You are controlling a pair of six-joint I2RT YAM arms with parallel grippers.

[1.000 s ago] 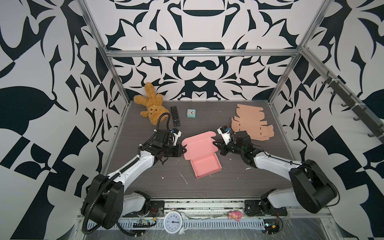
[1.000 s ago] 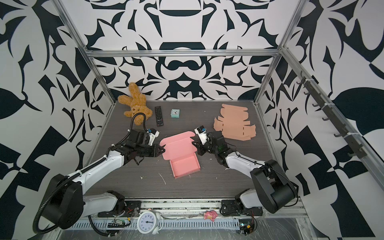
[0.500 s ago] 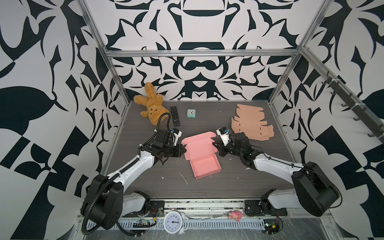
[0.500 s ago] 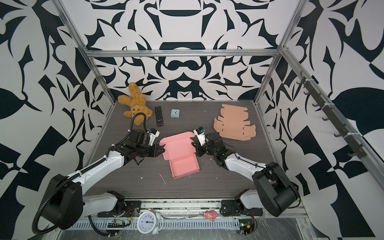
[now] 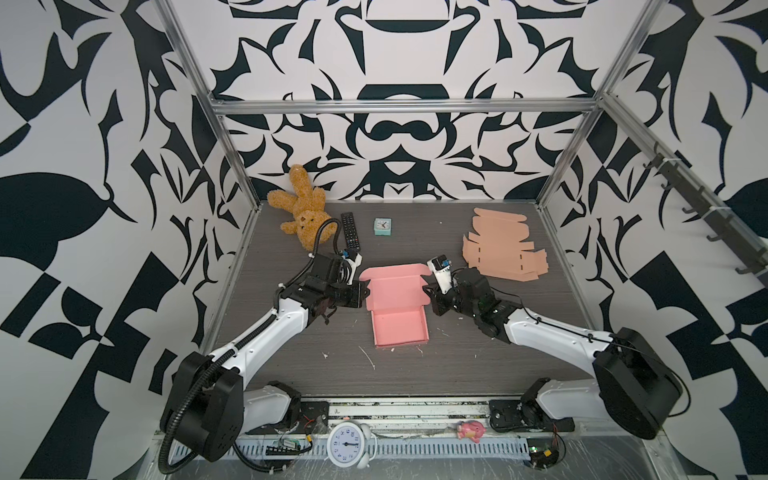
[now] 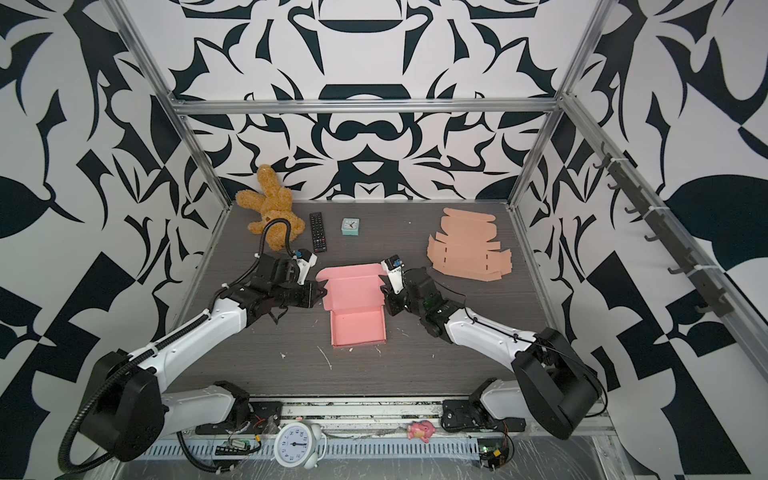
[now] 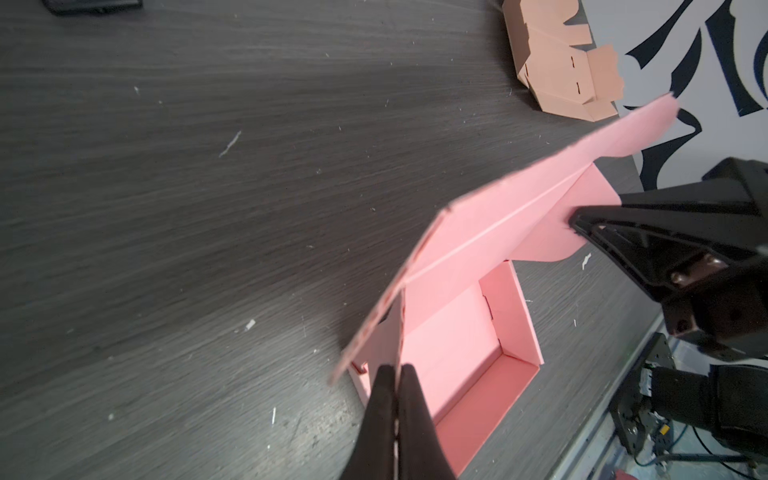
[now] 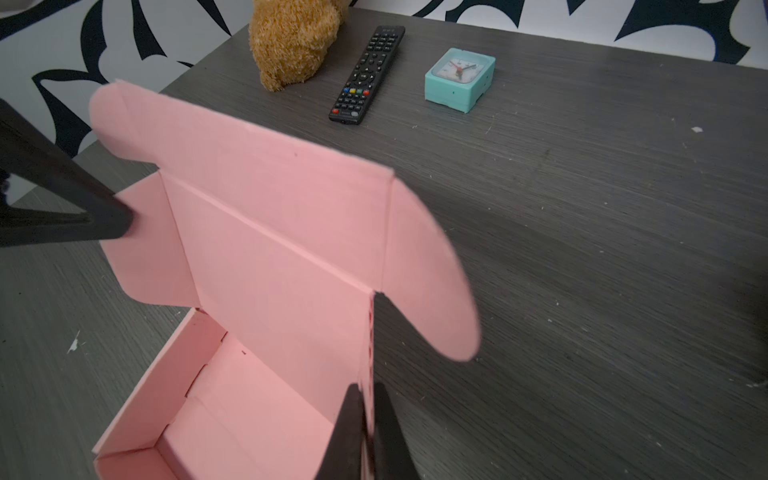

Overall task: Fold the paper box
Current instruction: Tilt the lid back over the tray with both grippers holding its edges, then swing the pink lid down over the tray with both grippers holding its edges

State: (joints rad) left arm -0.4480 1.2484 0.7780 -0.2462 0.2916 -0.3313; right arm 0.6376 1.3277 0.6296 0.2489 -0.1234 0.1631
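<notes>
The pink paper box [image 5: 400, 328] [image 6: 357, 328] sits mid-table, its tray open and its lid [image 5: 395, 286] raised behind it. My left gripper [image 5: 365, 291] [image 6: 322, 293] is at the lid's left edge. In the left wrist view the left gripper [image 7: 397, 368] is shut on that thin edge of the box [image 7: 457, 332]. My right gripper [image 5: 427, 291] [image 6: 384, 291] is at the lid's right edge. In the right wrist view its fingers [image 8: 365, 388] pinch the perforated fold of the box [image 8: 270, 249]. Both side flaps stick out.
A flat tan cardboard blank [image 5: 503, 245] lies at the back right. A teddy bear [image 5: 303, 208], a black remote [image 5: 350, 230] and a small teal clock [image 5: 382, 227] lie along the back. A white alarm clock [image 5: 347, 444] and a pink toy [image 5: 469, 430] rest on the front rail.
The left jaws have closed onto the lid's left edge. The right gripper has shifted slightly leftward against the lid's right edge. The box has turned straighter, its tray swinging left.
</notes>
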